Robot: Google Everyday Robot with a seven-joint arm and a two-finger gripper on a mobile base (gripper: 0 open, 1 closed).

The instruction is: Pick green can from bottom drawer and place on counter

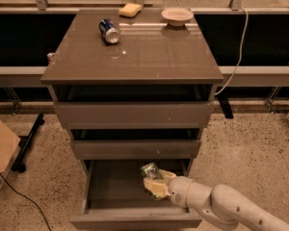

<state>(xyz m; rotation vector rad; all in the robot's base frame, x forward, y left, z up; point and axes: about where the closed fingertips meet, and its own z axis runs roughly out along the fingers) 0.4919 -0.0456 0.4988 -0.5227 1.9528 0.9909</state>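
Note:
The bottom drawer (135,219) is pulled open below two other drawers. My gripper (154,183) reaches over it from the lower right, and its pale fingers are closed around the green can (150,171). The can's green label and silver end show just above the fingers, near the middle right of the drawer tray. The counter (149,52) is the glossy grey-brown top of the cabinet, well above the gripper.
On the counter lie a blue can (109,31) on its side, a yellow sponge (130,9) and a pale bowl (177,16) at the back. The two upper drawers stick out slightly. A cardboard box (0,153) stands on the floor at left. A white cable (238,47) hangs at right.

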